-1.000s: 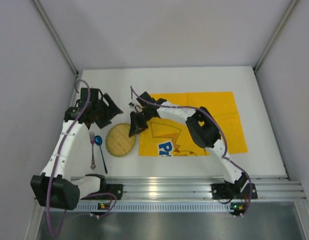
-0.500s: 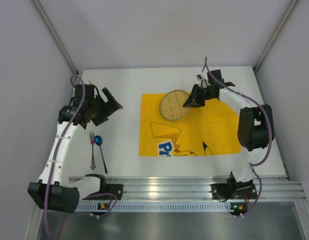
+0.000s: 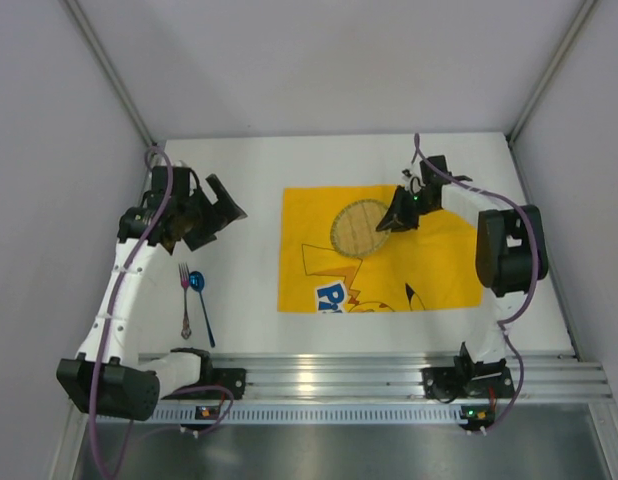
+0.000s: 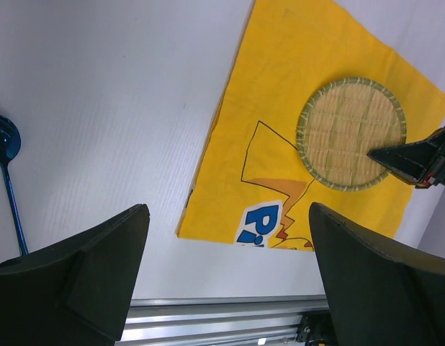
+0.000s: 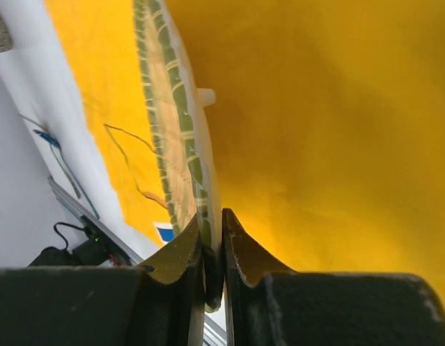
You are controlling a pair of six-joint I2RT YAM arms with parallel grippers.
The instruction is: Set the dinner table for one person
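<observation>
The white dinner table (image 3: 249,170) carries a yellow placemat (image 3: 439,265) with a cartoon print. My right gripper (image 3: 392,222) is shut on the right rim of a round woven plate (image 3: 357,228), holding it over the mat's upper middle; the rim shows edge-on between the jaws in the right wrist view (image 5: 172,137). The plate also shows in the left wrist view (image 4: 350,133). My left gripper (image 3: 227,212) is open and empty above the table's left part. A pink fork (image 3: 185,298) and a blue spoon (image 3: 199,300) lie side by side at the left.
The ribbed aluminium rail (image 3: 329,375) runs along the near edge. Grey walls enclose the table on three sides. The spoon's bowl shows at the left edge of the left wrist view (image 4: 3,140).
My right gripper carried the plate from the table left of the mat up and over to the mat's far side, then lowered it toward the mat's upper middle. The left arm barely moved.
</observation>
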